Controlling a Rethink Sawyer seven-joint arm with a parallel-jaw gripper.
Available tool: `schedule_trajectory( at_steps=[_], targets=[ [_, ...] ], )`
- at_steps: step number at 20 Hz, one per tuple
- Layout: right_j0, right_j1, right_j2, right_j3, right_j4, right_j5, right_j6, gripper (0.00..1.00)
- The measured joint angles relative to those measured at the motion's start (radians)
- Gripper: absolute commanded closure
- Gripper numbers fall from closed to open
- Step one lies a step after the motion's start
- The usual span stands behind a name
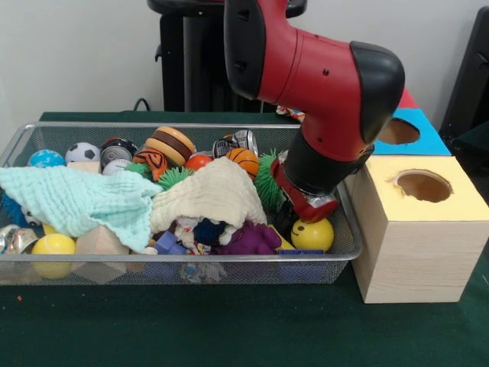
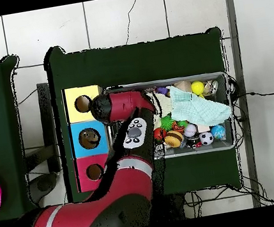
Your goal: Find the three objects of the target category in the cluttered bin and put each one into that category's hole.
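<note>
Now the end effector (image 1: 299, 216) sits low in the wire bin (image 1: 191, 264).

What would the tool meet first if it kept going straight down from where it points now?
Most likely the yellow ball lying at the basket's near right corner, just below the tool. Depth is unclear, so it might slip behind the ball instead.

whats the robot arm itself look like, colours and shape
The arm is thick and rounded, with glossy red shells and black caps at the joints. Near the wrist it turns black, with a red collar around the lower end. From overhead, one link carries a light grey panel with dark round buttons. The hand is hidden behind the arm among the toys.
</note>
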Motion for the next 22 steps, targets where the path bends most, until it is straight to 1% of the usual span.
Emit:
schedule_trajectory(
  at_steps=[7, 12, 15, 22],
  targets=[
    [0.098, -0.002, -0.104, -0.009, -0.048, -0.020, 0.000, 1.00],
    [0.142, -0.002, -0.155, -0.009, -0.069, -0.042, 0.000, 1.00],
    [0.158, -0.002, -0.176, -0.009, -0.075, -0.057, 0.000, 1.00],
    [0.163, -0.003, -0.174, -0.009, -0.075, -0.068, 0.000, 1.00]
  ],
)
